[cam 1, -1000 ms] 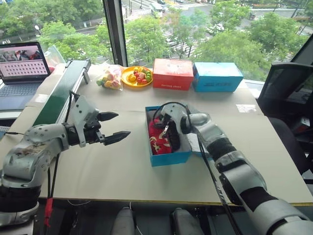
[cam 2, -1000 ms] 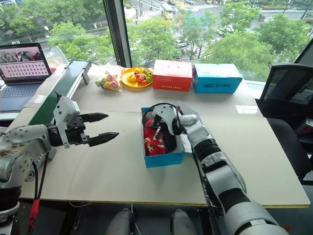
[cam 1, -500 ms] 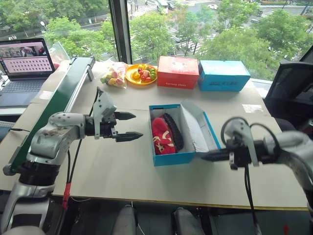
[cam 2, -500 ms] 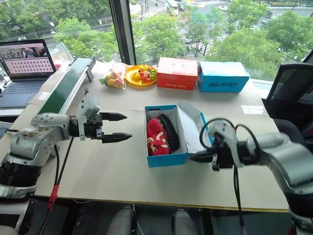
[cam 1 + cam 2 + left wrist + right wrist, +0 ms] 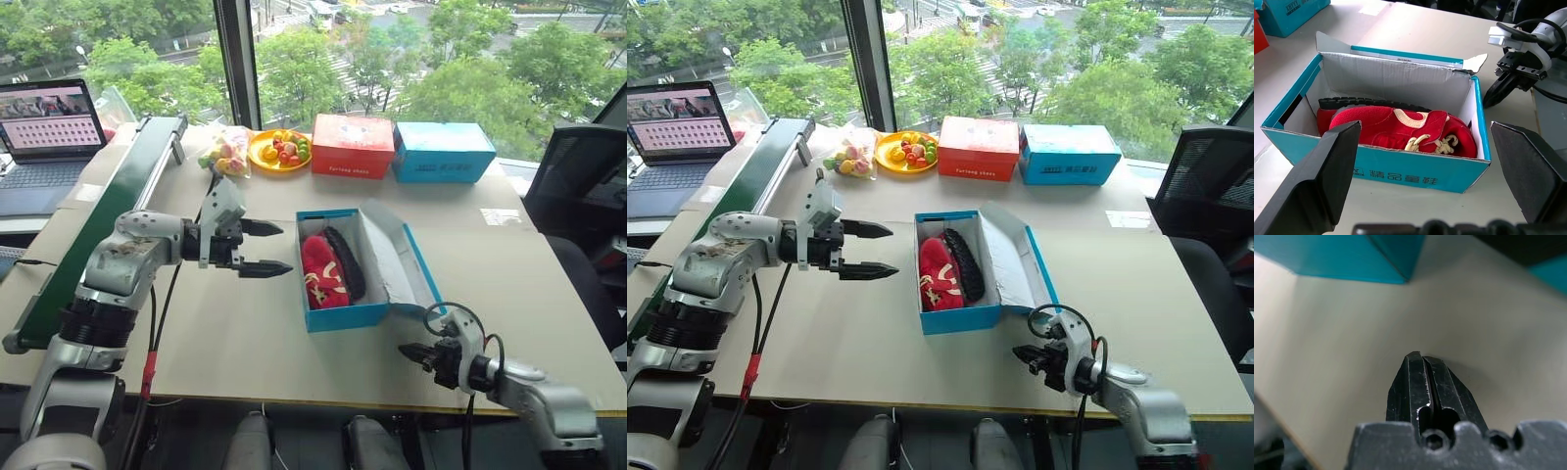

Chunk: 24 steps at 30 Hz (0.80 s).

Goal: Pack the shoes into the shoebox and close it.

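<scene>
With the small red fabric shoes [image 5: 1400,128] already laid inside the light blue cardboard shoebox [image 5: 343,315], just ahead of the left gripper [image 5: 263,248] and its spread, empty jaws, the folded-open lid is best lifted up first, then swung over; the right gripper [image 5: 411,352], pinched closed on nothing, is best placed to lift it.

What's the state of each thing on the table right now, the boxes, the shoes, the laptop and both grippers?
shoebox: open, lid tilted back.
shoes: inside the shoebox, one on its side with its sole showing.
red box: closed.
other blue box: closed.
laptop: open, screen lit.
left gripper: open, empty, beside the shoebox.
right gripper: shut, empty, near the table's front edge.
</scene>
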{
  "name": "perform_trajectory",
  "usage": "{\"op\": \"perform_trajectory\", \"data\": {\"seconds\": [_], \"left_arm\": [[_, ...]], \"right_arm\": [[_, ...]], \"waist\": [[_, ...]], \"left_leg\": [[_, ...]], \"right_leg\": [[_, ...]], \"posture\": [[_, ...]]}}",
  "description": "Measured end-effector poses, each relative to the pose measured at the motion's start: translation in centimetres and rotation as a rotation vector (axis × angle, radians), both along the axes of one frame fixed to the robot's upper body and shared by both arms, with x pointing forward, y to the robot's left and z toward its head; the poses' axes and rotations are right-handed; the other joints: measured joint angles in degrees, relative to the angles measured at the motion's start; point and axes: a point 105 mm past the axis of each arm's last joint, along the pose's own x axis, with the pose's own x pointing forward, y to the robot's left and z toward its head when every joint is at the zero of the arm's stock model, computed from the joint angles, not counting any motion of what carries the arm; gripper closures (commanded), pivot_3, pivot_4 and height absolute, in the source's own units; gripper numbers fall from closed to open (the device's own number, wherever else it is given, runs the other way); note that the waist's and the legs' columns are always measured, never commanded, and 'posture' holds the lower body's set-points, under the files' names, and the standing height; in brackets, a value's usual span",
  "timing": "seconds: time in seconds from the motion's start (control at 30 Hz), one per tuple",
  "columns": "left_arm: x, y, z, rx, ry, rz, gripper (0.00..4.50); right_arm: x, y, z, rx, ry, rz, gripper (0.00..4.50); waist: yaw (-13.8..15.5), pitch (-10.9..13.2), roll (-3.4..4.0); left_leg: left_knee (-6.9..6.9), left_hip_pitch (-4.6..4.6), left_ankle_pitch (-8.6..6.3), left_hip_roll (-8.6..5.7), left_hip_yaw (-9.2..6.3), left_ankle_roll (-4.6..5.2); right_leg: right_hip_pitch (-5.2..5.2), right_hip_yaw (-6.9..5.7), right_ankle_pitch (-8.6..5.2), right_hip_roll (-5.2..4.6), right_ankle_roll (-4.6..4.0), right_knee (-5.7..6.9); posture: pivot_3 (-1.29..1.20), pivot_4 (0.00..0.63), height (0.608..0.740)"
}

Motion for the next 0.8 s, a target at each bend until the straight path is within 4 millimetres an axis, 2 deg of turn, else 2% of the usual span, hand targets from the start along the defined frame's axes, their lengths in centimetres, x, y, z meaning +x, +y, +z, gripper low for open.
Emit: {"op": "perform_trajectory", "data": {"seconds": [0.23,0.4,0.5,0.57,0.67,0.73,0.8], "left_arm": [[0.0,0.2,0.2,0.005,-0.003,-0.001,0.0],[0.0,0.4,0.2,0.011,-0.004,0.004,0.0],[0.0,0.7,0.4,0.016,-0.008,0.014,0.0],[0.0,1.1,0.6,0.019,-0.01,0.028,0.0],[0.0,1.4,0.9,0.02,-0.025,0.041,0.0],[-0.1,1.6,0.9,0.027,-0.026,0.05,0.0],[-0.2,1.7,0.9,0.025,-0.028,0.057,0.0]], "right_arm": [[3.5,-0.9,1.7,0.369,-0.081,-0.246,4.48],[5.0,-2.3,3.2,0.513,-0.149,-0.348,4.48],[5.5,-3.5,6.2,0.647,-0.259,-0.364,4.48],[5.3,-3.9,9.3,0.711,-0.357,-0.322,4.48],[4.6,-2.9,13.9,0.729,-0.441,-0.202,4.48],[3.7,-0.6,16.0,0.707,-0.448,-0.077,4.48],[3.0,2.2,16.6,0.669,-0.407,0.037,4.48]], "waist": [[0.0,0.0,0.04],[0.1,0.1,0.12],[0.1,0.1,0.19],[0.0,0.2,0.27],[-0.1,0.2,0.27],[-0.3,0.2,0.27],[-0.4,0.2,0.27]], "left_leg": [[-0.05,0.21,0.0,0.01,-0.01,0.0],[-0.13,0.22,0.0,0.0,-0.01,0.0],[-0.16,0.21,0.0,0.0,-0.01,0.0],[-0.18,0.22,0.0,0.0,-0.01,0.0],[-0.23,0.29,0.0,0.01,0.0,0.0],[-0.33,0.38,0.0,0.02,-0.01,0.0],[-0.37,0.43,0.0,0.03,-0.01,0.0]], "right_leg": [[0.2,-0.01,0.0,0.0,0.0,-0.02],[0.2,-0.01,0.02,0.0,-0.05,-0.02],[0.2,0.0,0.02,0.0,-0.06,-0.02],[0.19,0.0,0.03,0.0,-0.06,-0.02],[0.22,0.01,0.02,0.0,-0.07,-0.01],[0.24,0.02,0.0,0.01,-0.12,-0.01],[0.27,0.02,-0.03,0.02,-0.15,-0.01]], "posture": [[0.0,0.15,0.74],[0.0,0.15,0.74],[0.0,0.15,0.74],[0.0,0.15,0.74],[0.0,0.15,0.74],[0.0,0.15,0.74],[0.0,0.15,0.74]]}}
